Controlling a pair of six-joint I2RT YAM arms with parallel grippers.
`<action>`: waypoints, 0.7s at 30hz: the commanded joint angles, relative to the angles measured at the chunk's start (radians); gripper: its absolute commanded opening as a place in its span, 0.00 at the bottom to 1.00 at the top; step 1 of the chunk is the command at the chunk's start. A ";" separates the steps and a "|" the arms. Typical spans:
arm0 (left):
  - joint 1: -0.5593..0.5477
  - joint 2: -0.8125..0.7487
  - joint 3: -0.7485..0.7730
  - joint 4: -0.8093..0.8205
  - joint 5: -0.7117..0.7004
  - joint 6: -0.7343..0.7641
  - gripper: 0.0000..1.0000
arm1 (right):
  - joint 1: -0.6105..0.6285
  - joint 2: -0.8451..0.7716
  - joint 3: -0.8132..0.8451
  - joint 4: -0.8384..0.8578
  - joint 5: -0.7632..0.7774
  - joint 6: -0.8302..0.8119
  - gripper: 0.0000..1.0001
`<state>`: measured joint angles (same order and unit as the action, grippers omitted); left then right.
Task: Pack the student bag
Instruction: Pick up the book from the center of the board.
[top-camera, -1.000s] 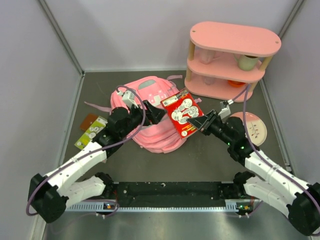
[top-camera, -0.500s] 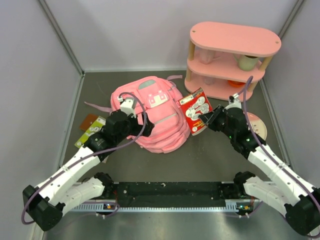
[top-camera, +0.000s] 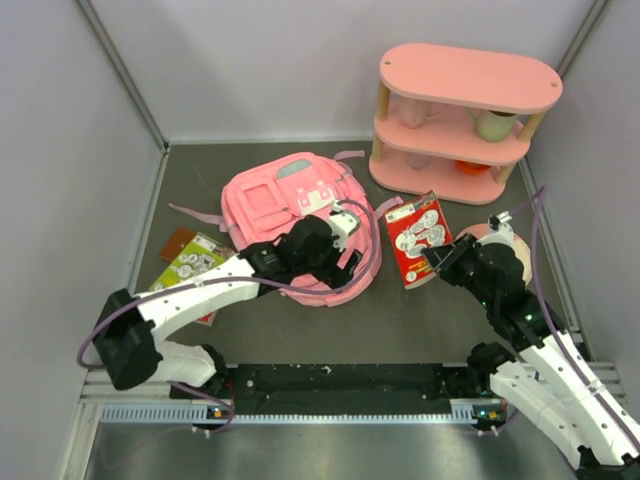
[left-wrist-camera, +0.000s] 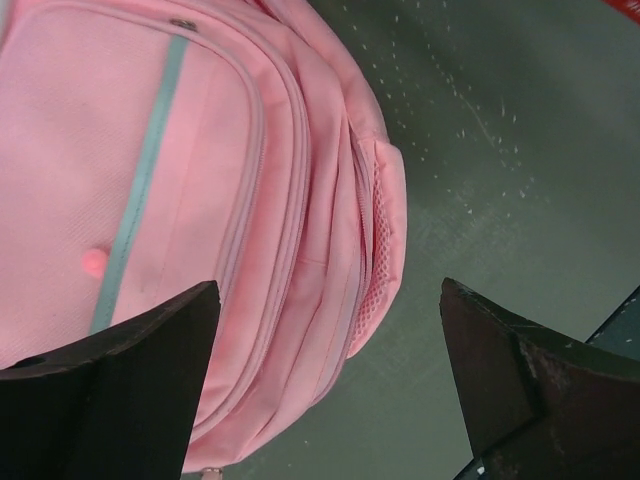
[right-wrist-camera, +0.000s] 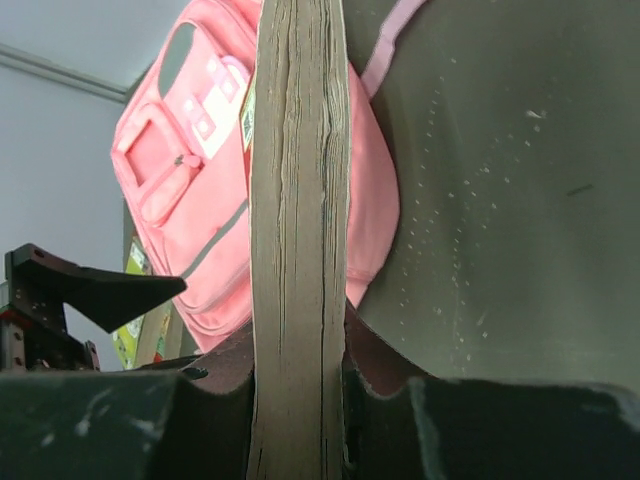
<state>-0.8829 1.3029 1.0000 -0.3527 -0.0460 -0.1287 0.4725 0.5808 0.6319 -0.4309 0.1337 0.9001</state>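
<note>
The student bag (top-camera: 270, 205) is a pink backpack lying flat left of centre, front pockets up. It also shows in the left wrist view (left-wrist-camera: 200, 180) and the right wrist view (right-wrist-camera: 190, 190). My left gripper (top-camera: 340, 250) hovers over the bag's right edge, open and empty (left-wrist-camera: 325, 380). My right gripper (top-camera: 438, 262) is shut on a red book with white round pictures (top-camera: 418, 238) and holds it tilted above the floor just right of the bag. In the right wrist view the book (right-wrist-camera: 298, 200) stands edge-on between the fingers (right-wrist-camera: 298, 400).
A pink oval shelf unit (top-camera: 455, 120) with a cup and small items stands at the back right. A pink plate (top-camera: 510, 255) lies behind my right arm. A green booklet (top-camera: 192, 260) and a brown item (top-camera: 178, 242) lie left of the bag. Grey walls enclose the table.
My left arm came down toward the bag and now hovers over its right edge. My right gripper carried the red book right, off the bag and lower.
</note>
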 joint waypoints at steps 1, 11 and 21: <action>-0.016 0.111 0.071 -0.029 -0.022 0.077 0.93 | -0.011 -0.048 -0.023 -0.018 0.035 0.045 0.00; -0.016 0.226 0.130 -0.103 0.015 0.089 0.76 | -0.014 -0.044 -0.034 -0.025 0.021 0.062 0.00; -0.016 0.302 0.129 -0.104 0.031 0.074 0.57 | -0.020 -0.045 -0.046 -0.029 0.001 0.074 0.00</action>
<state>-0.9012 1.5814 1.0977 -0.4641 -0.0193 -0.0532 0.4667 0.5457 0.5793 -0.5251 0.1444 0.9554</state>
